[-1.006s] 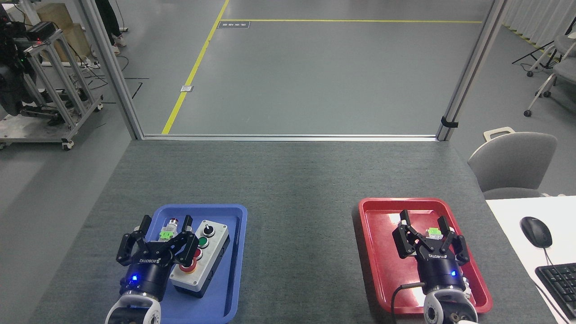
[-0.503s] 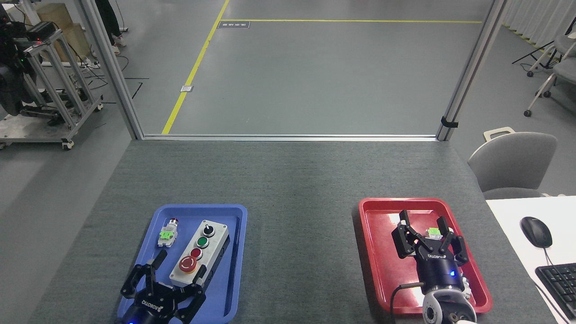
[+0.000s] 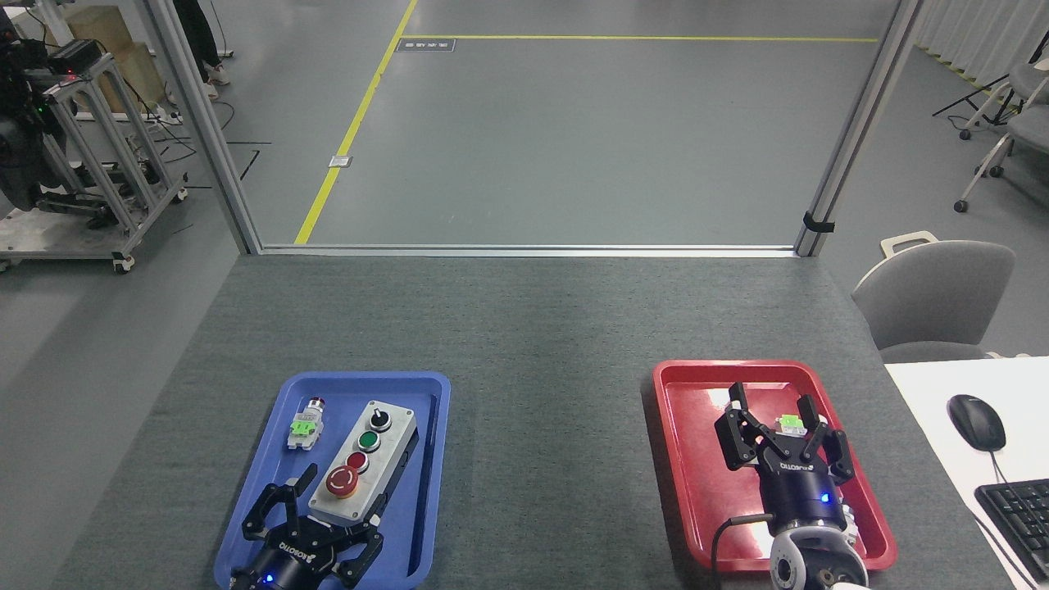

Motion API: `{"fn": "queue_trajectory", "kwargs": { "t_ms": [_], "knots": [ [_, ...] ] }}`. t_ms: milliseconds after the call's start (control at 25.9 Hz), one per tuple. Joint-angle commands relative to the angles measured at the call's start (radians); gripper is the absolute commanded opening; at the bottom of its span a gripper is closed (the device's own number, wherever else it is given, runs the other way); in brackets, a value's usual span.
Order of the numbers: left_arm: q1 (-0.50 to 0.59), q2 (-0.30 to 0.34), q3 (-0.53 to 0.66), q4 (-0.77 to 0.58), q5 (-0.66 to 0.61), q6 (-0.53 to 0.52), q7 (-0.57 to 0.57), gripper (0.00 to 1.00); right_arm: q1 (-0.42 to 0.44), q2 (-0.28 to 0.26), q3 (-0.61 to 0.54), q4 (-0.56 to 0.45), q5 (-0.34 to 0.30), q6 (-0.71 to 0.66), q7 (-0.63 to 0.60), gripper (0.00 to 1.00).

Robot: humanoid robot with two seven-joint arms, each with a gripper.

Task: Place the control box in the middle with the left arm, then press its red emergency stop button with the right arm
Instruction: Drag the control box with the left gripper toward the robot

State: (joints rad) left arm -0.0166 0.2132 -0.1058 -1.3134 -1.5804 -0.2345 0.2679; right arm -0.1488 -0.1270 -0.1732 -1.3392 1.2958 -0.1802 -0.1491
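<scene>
The blue tray (image 3: 246, 533) lies at the left of the dark-grey tabletop (image 3: 524, 328). A small loose push-button part (image 3: 304, 428) with green tabs lies in the tray's far-left area, apart from the control box (image 3: 365, 471), which lies lengthwise in the tray, slightly tilted, with its black knob at the far end and the red mushroom button (image 3: 342, 482) at the near end. The left gripper (image 3: 339, 500) is at the near end of the tray; its jaws are spread apart, one finger reaching up along the left side of the box beside the mushroom button, the other at the box's near right corner, so the near end of the box lies between the jaws; contact cannot be determined. The middle (image 3: 549, 459), the bare strip between the trays, holds no part of the box. The red tray (image 3: 680, 492) lies at the right. The right gripper (image 3: 774, 410) is over it, jaws spread, with a small green-tabbed part (image 3: 790, 422) seen between the fingers
</scene>
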Motion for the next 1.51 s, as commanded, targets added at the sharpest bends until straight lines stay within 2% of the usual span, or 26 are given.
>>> {"fn": "queue_trajectory", "kwargs": {
  "t_ms": [0, 348, 619, 812, 851, 890, 967, 1006, 1122, 1160, 1354, 1470],
  "knots": [
    [-0.02, 0.002, 0.0, 0.055, -0.032, 0.015, -0.001, 0.99, 0.0, 0.0, 0.0, 0.002, -0.001, 0.001, -0.004, 1.0],
    [-0.051, -0.014, -0.008, 0.111, -0.033, 0.012, -0.003, 0.99, 0.0, 0.0, -0.002, 0.003, -0.001, 0.001, -0.004, 1.0],
    [-0.16, -0.058, -0.032, 0.284, -0.032, 0.021, -0.003, 0.99, -0.002, 0.003, 0.0, 0.005, 0.0, 0.001, -0.004, 1.0],
    [-0.181, -0.063, -0.032, 0.318, -0.032, 0.049, -0.003, 0.98, -0.008, 0.004, 0.0, 0.005, -0.001, 0.001, -0.004, 1.0],
    [-0.181, -0.063, -0.034, 0.318, -0.032, 0.064, -0.001, 0.95, -0.008, 0.006, 0.0, 0.005, -0.001, 0.001, -0.004, 1.0],
    [-0.181, -0.063, -0.034, 0.318, -0.032, 0.077, -0.001, 0.87, -0.009, 0.006, 0.0, 0.006, -0.001, 0.001, -0.004, 1.0],
    [-0.189, -0.061, -0.035, 0.318, -0.032, 0.087, -0.003, 0.66, -0.011, 0.006, 0.0, 0.006, -0.001, 0.001, -0.004, 1.0],
    [-0.194, -0.061, -0.037, 0.318, -0.032, 0.089, -0.003, 0.54, -0.012, 0.006, 0.0, 0.006, -0.001, 0.001, -0.004, 1.0],
    [-0.207, -0.06, -0.035, 0.319, -0.027, 0.092, -0.003, 0.07, -0.011, 0.006, 0.001, 0.006, -0.001, 0.001, -0.004, 1.0],
    [-0.209, -0.06, -0.035, 0.321, -0.02, 0.092, -0.003, 0.0, -0.011, 0.006, 0.001, 0.006, -0.001, 0.001, -0.004, 1.0],
    [-0.209, -0.06, -0.025, 0.307, -0.009, 0.083, -0.003, 0.0, -0.011, 0.006, 0.003, 0.006, -0.001, 0.001, -0.004, 1.0],
    [-0.212, -0.047, -0.023, 0.298, 0.103, 0.038, -0.004, 0.0, -0.011, 0.006, 0.0, 0.006, -0.001, 0.001, -0.004, 1.0]
  ]
}}
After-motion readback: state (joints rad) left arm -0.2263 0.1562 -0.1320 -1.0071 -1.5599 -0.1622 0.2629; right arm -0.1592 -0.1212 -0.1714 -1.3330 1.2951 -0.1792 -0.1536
